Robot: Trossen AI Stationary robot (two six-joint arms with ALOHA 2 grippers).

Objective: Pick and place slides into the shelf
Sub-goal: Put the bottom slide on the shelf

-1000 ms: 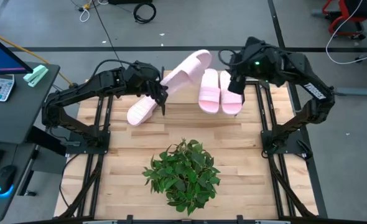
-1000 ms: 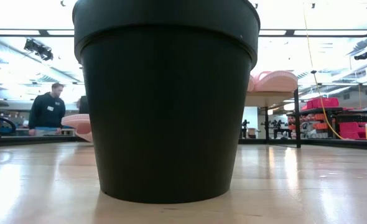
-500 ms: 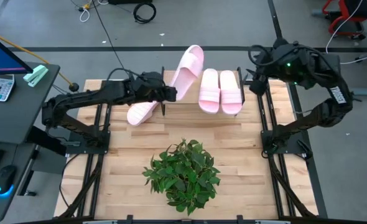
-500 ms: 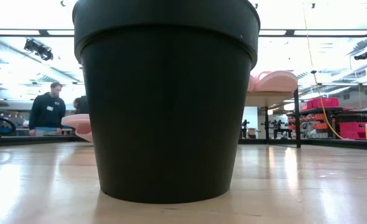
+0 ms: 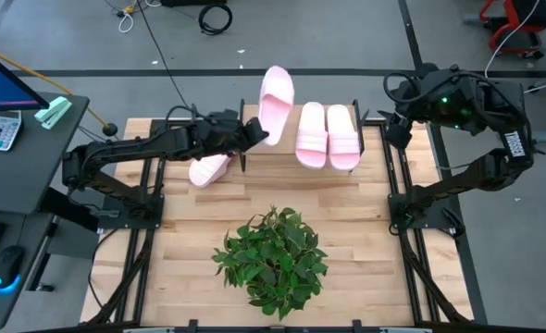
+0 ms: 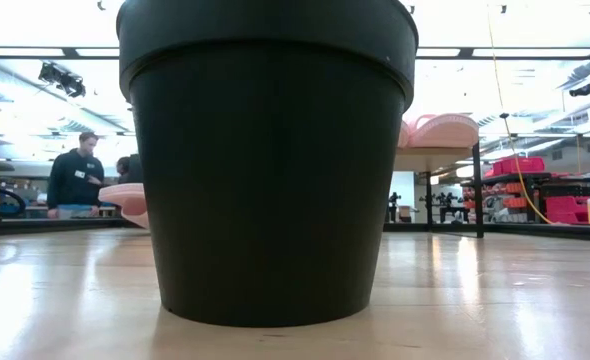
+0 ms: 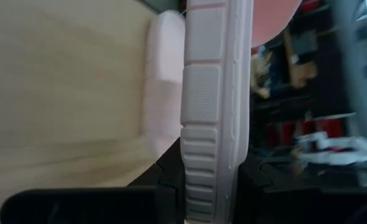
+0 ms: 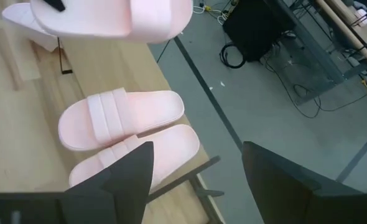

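Note:
My left gripper (image 5: 254, 133) is shut on one pale pink slide (image 5: 274, 100) and holds it over the left end of the shelf (image 5: 275, 159). In the left wrist view this slide (image 7: 211, 118) runs edge-on between the dark fingers. Two slides (image 5: 312, 135) (image 5: 344, 139) lie side by side on the shelf's plank, also seen in the right wrist view (image 8: 122, 116) (image 8: 147, 155). Another slide (image 5: 208, 169) lies on the tabletop to the left of the shelf. My right gripper (image 5: 399, 129) (image 8: 199, 180) is open beyond the shelf's right end and touches nothing. My left gripper pinches the slide's near end (image 7: 209, 186) between its two fingers (image 7: 166, 190), coming roughly level from the table's left. The slide is lifted clear, and its far end (image 5: 276, 78) points toward the table's far edge and reaches past it.
A leafy plant (image 5: 273, 254) in a black pot (image 6: 265, 160) stands on the near middle of the table and fills most of the low view. Black frame rails (image 5: 153, 213) run along both sides of the table. A person (image 6: 75, 182) stands in the room far behind.
My left gripper has moved right toward the shelf and turned the held slide from slanting rightward to pointing at the far edge. My right gripper has drawn back from above the two shelved slides to the right, past the shelf's end.

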